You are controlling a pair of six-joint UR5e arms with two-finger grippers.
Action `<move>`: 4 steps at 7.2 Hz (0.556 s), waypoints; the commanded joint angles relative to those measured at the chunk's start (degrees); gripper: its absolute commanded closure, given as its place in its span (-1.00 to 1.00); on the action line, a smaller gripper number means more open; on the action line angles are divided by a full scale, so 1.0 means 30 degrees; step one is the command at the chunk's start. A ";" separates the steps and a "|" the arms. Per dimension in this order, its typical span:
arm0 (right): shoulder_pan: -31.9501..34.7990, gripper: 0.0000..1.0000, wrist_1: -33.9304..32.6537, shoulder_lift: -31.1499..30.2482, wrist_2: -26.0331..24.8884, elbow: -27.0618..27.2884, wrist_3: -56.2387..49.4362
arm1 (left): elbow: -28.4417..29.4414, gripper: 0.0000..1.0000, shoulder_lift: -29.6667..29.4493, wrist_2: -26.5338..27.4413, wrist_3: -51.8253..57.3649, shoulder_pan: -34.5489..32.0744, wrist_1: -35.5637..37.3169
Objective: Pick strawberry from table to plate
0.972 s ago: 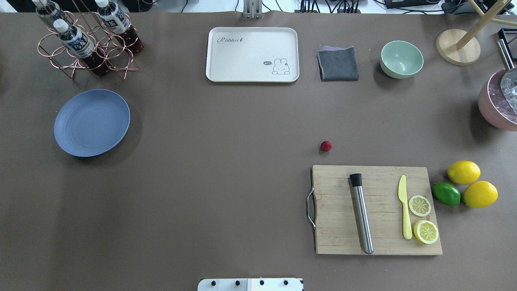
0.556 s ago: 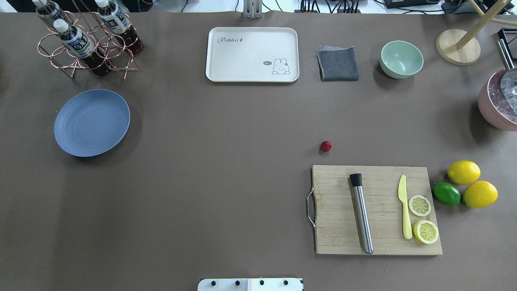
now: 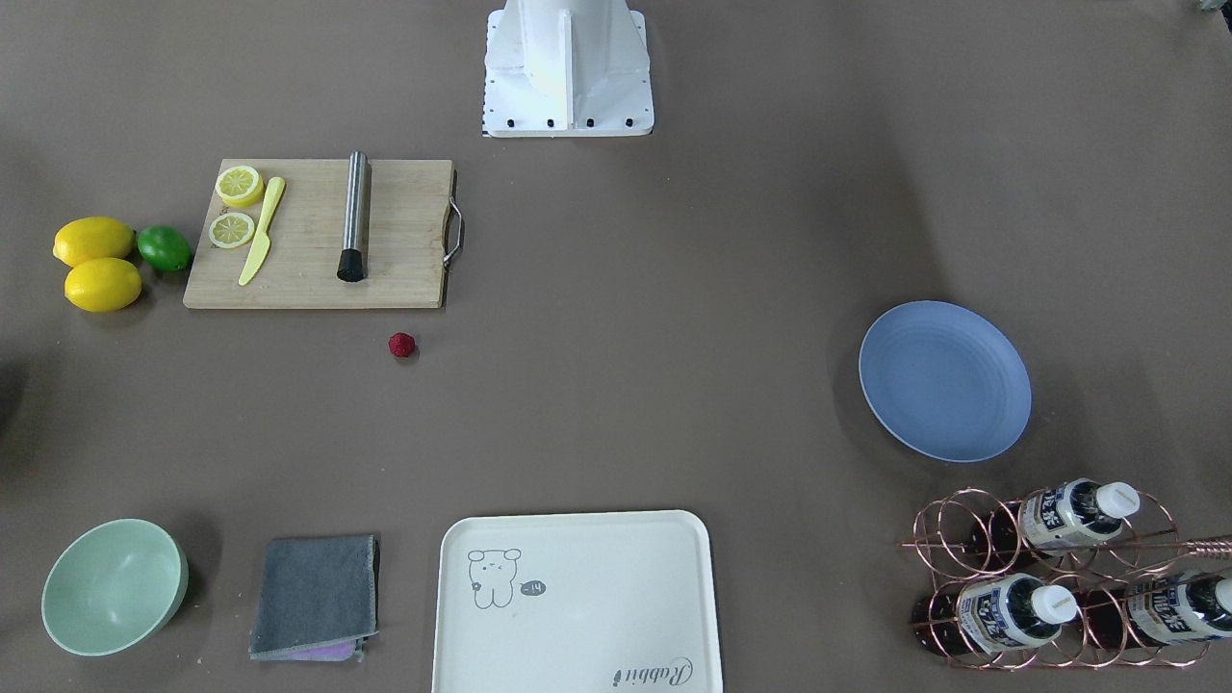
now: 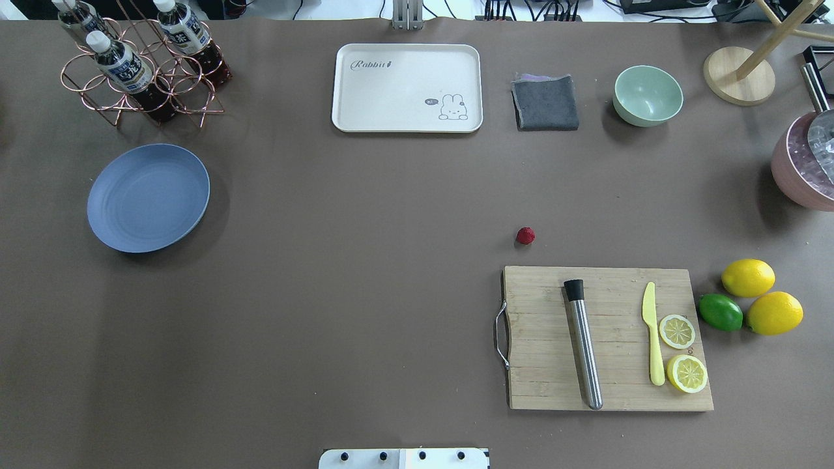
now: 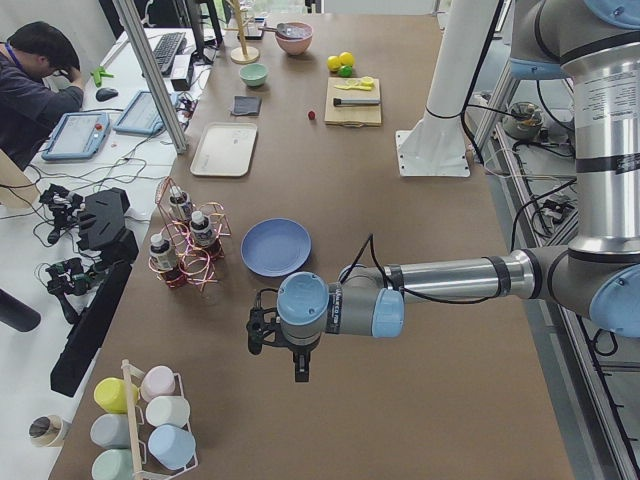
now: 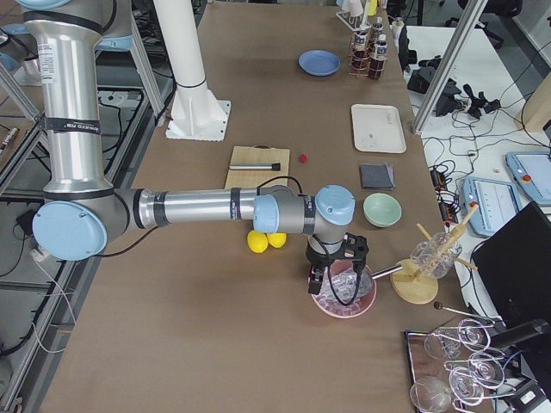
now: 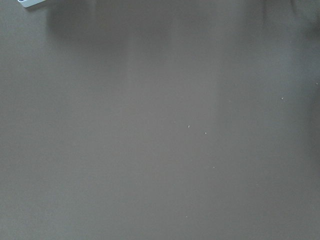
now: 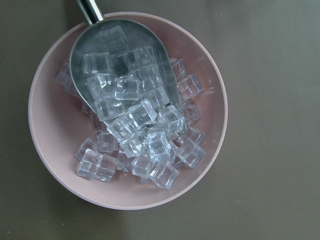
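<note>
The strawberry [image 4: 526, 236] sits on the table [image 4: 365, 273] just beyond the cutting board [image 4: 541, 339], with the plate [image 4: 148, 197] well apart at its 9 o'clock overhead. My right gripper [image 6: 336, 274], over the ice bowl [image 4: 788, 172], is nearer, with the berry at its 8 o'clock. Whether it or the left gripper [image 5: 282, 354] is parted, I cannot tell.

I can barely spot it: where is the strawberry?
In the overhead view the strawberry lies on the table, right of centre, just beyond the wooden cutting board.
</note>
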 commanded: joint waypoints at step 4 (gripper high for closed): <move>-0.0023 -1.00 0.0039 0.0000 0.0000 0.0032 0.0000 | 0.0250 -0.97 -0.0595 0.0022 -0.0065 0.0213 0.0865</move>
